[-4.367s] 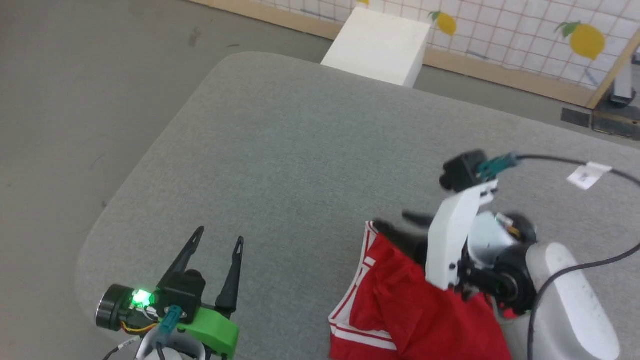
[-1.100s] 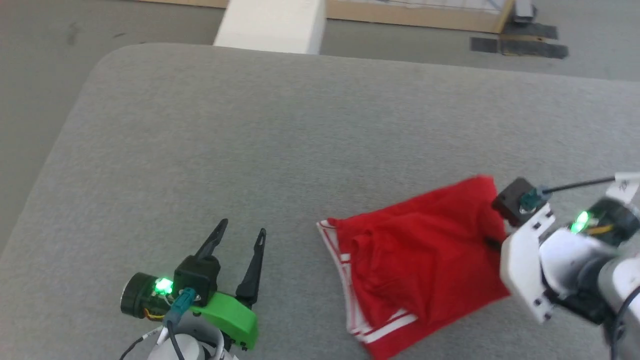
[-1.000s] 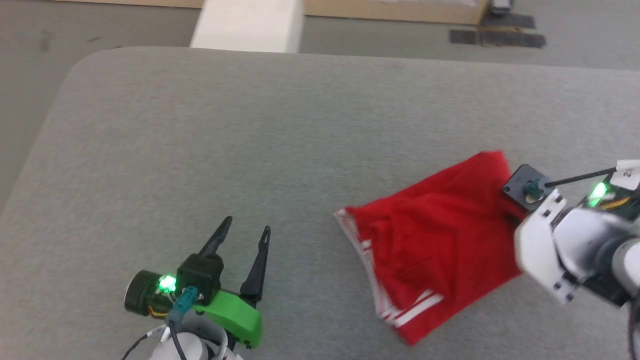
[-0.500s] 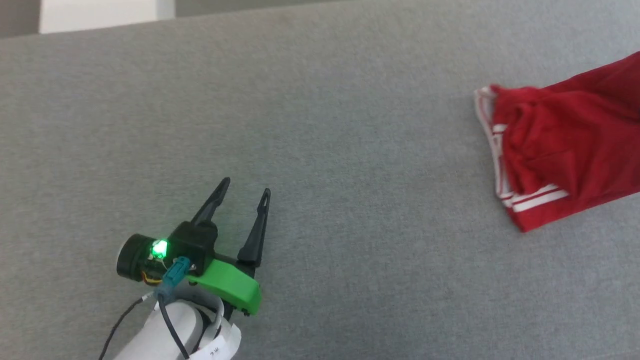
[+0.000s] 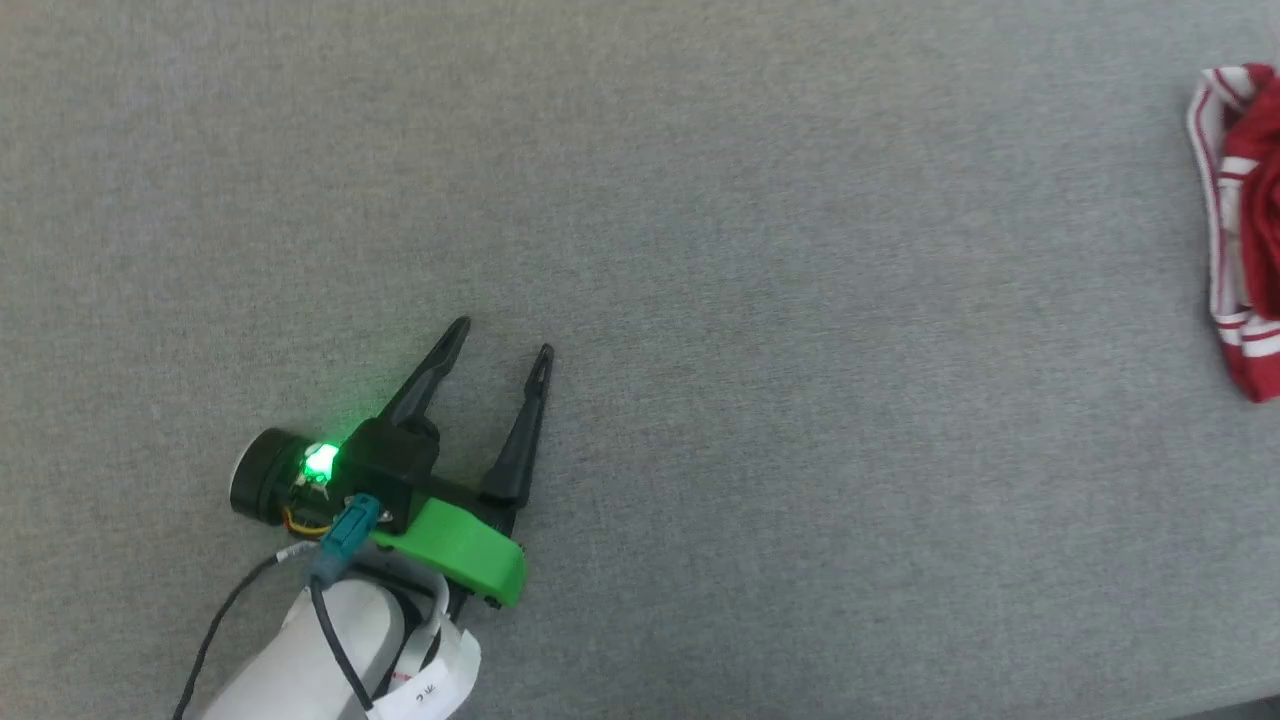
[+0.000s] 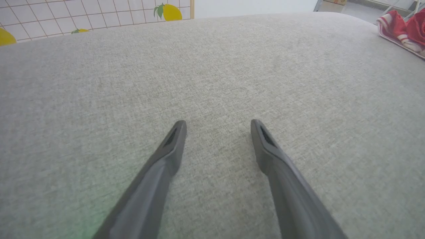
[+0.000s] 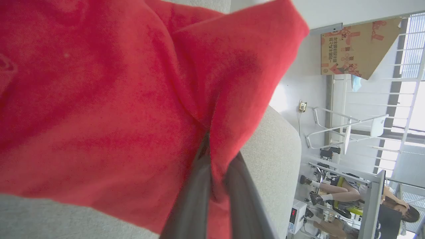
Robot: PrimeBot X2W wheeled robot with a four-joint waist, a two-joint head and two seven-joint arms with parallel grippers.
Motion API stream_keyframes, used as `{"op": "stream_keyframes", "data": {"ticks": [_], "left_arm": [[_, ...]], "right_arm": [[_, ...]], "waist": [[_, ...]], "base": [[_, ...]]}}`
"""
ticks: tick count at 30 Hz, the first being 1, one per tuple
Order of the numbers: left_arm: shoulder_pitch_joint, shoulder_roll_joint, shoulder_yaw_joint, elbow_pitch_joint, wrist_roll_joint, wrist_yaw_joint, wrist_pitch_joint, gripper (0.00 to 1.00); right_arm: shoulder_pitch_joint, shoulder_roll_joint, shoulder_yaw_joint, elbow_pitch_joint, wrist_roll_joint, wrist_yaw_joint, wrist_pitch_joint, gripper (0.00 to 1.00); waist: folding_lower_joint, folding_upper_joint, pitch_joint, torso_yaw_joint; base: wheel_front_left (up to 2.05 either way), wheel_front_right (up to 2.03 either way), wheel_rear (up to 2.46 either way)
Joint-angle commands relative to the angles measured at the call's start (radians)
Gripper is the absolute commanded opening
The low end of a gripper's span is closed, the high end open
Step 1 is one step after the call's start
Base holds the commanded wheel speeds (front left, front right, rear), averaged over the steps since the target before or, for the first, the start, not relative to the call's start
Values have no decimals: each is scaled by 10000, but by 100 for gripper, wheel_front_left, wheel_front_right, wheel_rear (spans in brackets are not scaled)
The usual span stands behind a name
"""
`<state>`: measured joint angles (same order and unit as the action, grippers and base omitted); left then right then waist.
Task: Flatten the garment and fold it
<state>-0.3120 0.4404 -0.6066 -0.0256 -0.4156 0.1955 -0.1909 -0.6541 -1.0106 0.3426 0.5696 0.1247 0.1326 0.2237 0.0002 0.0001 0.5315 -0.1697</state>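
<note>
We log a grey cloth-topped table (image 5: 700, 180), bare across nearly all of the head view. The garment (image 5: 1250, 210) lies at that view's far right edge, bunched and cut off by the frame. Its red body is crumpled, and the striped trim (image 5: 1212, 180) curls along the side facing the middle of the table. No lettering or sleeve is readable.

The right gripper (image 7: 217, 172) is clenched on a fold of the garment. In its wrist view red cloth wraps both fingers and fans out beyond them, with the table's rounded edge behind. We cannot tell how high that fold is held. The left gripper (image 5: 502, 336) hangs low over bare table with its jaws spread wide and nothing between them, well apart from the garment.

We judge this an early flattening step: one arm holds a corner, the other is idle, and no fold is made.

To do it well, we'd:
- keep the right pinch firm, since thin jersey likely slips
- bring the left gripper across to the striped edge
- take a single layer at an opposite corner, not the bunched middle
- pull the two holds apart until the wrinkles go, then lower the garment flat

The risk is catching two layers and trapping the crumple.
</note>
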Motion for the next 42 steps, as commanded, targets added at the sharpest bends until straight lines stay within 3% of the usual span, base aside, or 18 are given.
{"op": "stream_keyframes", "data": {"ticks": [1,10,11,12,14,18,31,42], "left_arm": [[-149,95,-6,62,58,1,-12,100],[-261,46,-49,208,58,11,-99,100],[-259,39,-43,242,44,15,-112,100],[-257,31,-36,286,26,18,-128,100],[-203,-8,-1,470,-64,27,-213,100],[-17,-31,36,691,-196,34,-305,100],[962,85,834,575,-1116,437,-455,100],[1443,706,1088,-88,-1153,888,39,100]], "right_arm": [[97,78,-225,111,-274,-19,-179,0],[98,676,-1577,1029,-1456,-19,-461,0],[109,750,-1673,1103,-1532,-19,-406,40],[126,831,-1761,1163,-1640,-19,-372,100],[116,1020,-2019,1104,-2035,-19,-710,100],[9,1382,-1885,879,-1762,-19,-1173,100],[-130,2390,-606,-1315,1362,-19,-2918,100],[1937,4017,-1433,-3016,2612,-19,-3970,100]], "waist": [[-2,-1,317,242],[-2,-1,384,401],[-2,-1,328,399],[-2,-1,244,397],[-2,-1,-220,365],[-2,-1,-1012,338],[-2,-1,-3705,776],[-2,-1,-4906,1417]], "base": [[0,0,0],[0,0,0],[0,0,0],[0,0,0],[0,0,0],[0,0,0],[0,0,0],[0,0,0]]}}
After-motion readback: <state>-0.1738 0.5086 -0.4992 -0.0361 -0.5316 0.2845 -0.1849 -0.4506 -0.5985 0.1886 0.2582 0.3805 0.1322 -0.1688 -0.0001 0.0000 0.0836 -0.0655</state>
